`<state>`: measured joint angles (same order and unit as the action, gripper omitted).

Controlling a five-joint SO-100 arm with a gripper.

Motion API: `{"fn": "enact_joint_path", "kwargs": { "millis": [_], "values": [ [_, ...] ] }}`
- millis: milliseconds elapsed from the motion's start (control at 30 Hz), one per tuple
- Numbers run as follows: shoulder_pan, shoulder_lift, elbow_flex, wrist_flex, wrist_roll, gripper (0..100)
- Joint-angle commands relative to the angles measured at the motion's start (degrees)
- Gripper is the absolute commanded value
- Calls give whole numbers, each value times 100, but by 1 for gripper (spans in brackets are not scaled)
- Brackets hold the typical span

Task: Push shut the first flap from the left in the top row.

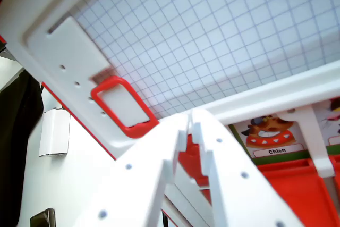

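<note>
My gripper (190, 123) fills the lower middle of the wrist view, its two white toothed fingers (159, 174) meeting at the tips with nothing held. Just behind the tips runs the white frame bar (276, 97) of a board with a grid-patterned face (212, 30). Below the bar on the wrist view's right, a cartoon picture labelled "Chien" (270, 135) lies uncovered. A red flap (297, 190) hangs below it, and more red shows between my fingers. A white upright strut (314, 139) stands beside the picture.
A red loop handle (125, 104) sits on a white drilled plate (69, 57) at the board's left edge. At far left are a black object (16, 126), a white wall box (54, 132) and a small dark item (43, 218).
</note>
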<state>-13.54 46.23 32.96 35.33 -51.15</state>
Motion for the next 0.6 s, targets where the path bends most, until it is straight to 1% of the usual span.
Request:
{"fn": "enact_joint_path", "kwargs": {
  "millis": [0,67,133,300,433,567],
  "values": [
    [-149,888,-738,9,-149,0],
    [-272,984,-765,483,-299,0],
    [-396,1099,-809,1134,-571,0],
    [-545,1731,-835,2426,-1538,0],
    [-501,2417,-870,3182,-2329,0],
    [-246,3032,-949,4184,-2962,0]
  ]
}}
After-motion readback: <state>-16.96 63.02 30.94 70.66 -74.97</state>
